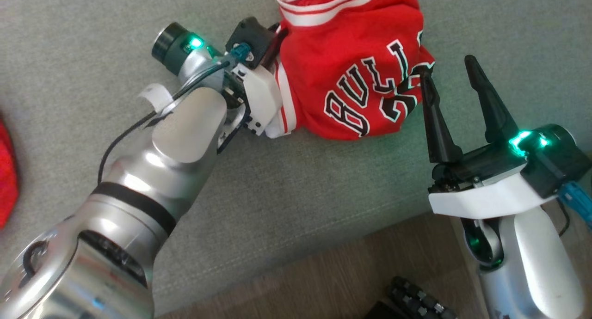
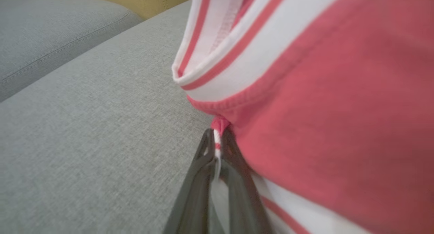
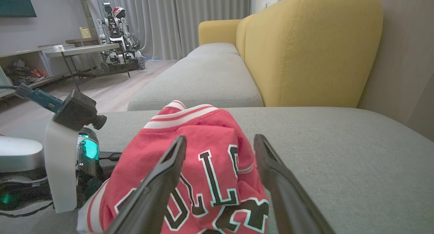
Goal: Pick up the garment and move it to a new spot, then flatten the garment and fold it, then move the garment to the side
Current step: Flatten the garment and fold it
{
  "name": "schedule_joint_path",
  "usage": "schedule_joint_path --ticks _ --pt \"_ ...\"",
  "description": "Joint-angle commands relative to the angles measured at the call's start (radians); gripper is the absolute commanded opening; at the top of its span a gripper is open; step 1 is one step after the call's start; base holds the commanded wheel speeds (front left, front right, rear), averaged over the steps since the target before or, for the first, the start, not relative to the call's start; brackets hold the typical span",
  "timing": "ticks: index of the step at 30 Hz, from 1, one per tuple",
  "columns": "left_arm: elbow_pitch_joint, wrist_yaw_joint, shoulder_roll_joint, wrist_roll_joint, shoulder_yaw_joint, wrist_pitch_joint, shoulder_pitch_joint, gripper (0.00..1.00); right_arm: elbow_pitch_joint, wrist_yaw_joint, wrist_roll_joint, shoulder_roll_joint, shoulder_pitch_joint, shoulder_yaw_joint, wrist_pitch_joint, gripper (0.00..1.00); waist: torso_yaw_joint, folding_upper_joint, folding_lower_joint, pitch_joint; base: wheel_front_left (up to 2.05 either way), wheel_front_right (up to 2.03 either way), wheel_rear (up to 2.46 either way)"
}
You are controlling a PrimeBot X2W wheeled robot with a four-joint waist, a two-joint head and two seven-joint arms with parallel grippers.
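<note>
grip is the weak point, i'd say. the left gripper (image 2: 217, 139) is pressed together on just a thin fold of trim (image 2: 219, 127) at the jersey's edge, with nothing more between the fingers.

and the jersey (image 1: 351, 69) itself?

bunched in a heap on the grey sofa seat (image 1: 277, 194), lettering up, between the two arms. the right gripper (image 1: 447, 67) sits at its far side, jaws spread wide and holding nothing. one fingertip looks to be touching the cloth or just short of it; i can't tell which.

so what if the left arm lifts alone?

that narrow pinch could slide off the trim under the weight of the heap, and the jersey would drop back in a worse tangle. or it holds and the cloth hangs twisted from one corner, which would make flattening harder.

what about the right side?

if it closes where it stands, it may catch several layers at once, since the heap is folded over itself. then the two arms would pull against a knot instead of spreading the cloth.

anything near the edge?

the seat's front edge and the wooden floor (image 1: 323, 272) are near the right arm. a wide swing that way could let loose fabric trail off the cushion.
</note>
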Motion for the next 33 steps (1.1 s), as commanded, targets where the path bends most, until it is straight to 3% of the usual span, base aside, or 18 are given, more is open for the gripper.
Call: schedule_joint_path --ticks 1,6,11,16,21,23,27,28,33 --pt "-0.002 0.001 0.013 -0.013 0.001 0.007 0.002 0.00 -0.035 0.000 0.009 0.000 -0.003 0.021 -0.006 1.00 0.005 0.0000 -0.0001 -0.013 0.00 0.00 0.00" --pt "-0.045 0.049 0.013 -0.040 -0.032 -0.025 -0.017 0.00 -0.030 0.000 0.010 0.000 0.010 0.022 -0.006 1.00 0.022 0.0000 -0.0001 -0.064 0.00 0.00 0.00" --pt "-0.195 0.097 0.013 -0.071 -0.025 -0.051 -0.055 0.00 -0.019 0.000 0.028 0.000 0.033 0.034 -0.006 1.00 0.020 0.0000 -0.0001 -0.145 0.00 0.00 0.00" --pt "-0.346 0.078 0.013 -0.186 -0.003 -0.003 -0.077 0.00 -0.009 0.000 0.045 0.000 0.063 0.052 -0.006 1.00 -0.011 0.0000 -0.0001 -0.219 0.00 0.00 0.00" --pt "-0.519 0.045 0.013 -0.413 0.020 0.130 -0.129 0.00 -0.008 0.000 0.066 0.000 0.060 0.063 -0.006 1.00 -0.068 0.0000 -0.0001 -0.255 0.00 0.00 0.00" --pt "-0.570 0.061 0.013 -0.516 0.035 0.160 -0.165 0.00 -0.010 0.000 0.079 0.000 0.055 0.069 -0.006 1.00 -0.096 0.0000 -0.0001 -0.264 0.00 0.00 0.00" --pt "-0.597 0.138 0.013 -0.708 0.088 0.151 -0.247 0.00 -0.016 0.000 0.111 0.000 0.049 0.070 -0.006 1.00 -0.147 0.0000 -0.0001 -0.277 0.00 0.00 0.00" --pt "-0.597 0.138 0.013 -0.708 0.088 0.151 -0.247 0.00 -0.016 0.000 0.111 0.000 0.049 0.070 -0.006 1.00 -0.147 0.0000 -0.0001 -0.277 0.00 0.00 0.00" --pt "-0.555 0.230 0.013 -0.872 0.154 0.011 -0.375 0.00 -0.019 0.000 0.125 0.000 0.055 0.064 -0.006 1.00 -0.160 0.0000 -0.0001 -0.287 0.00 0.00 0.00"
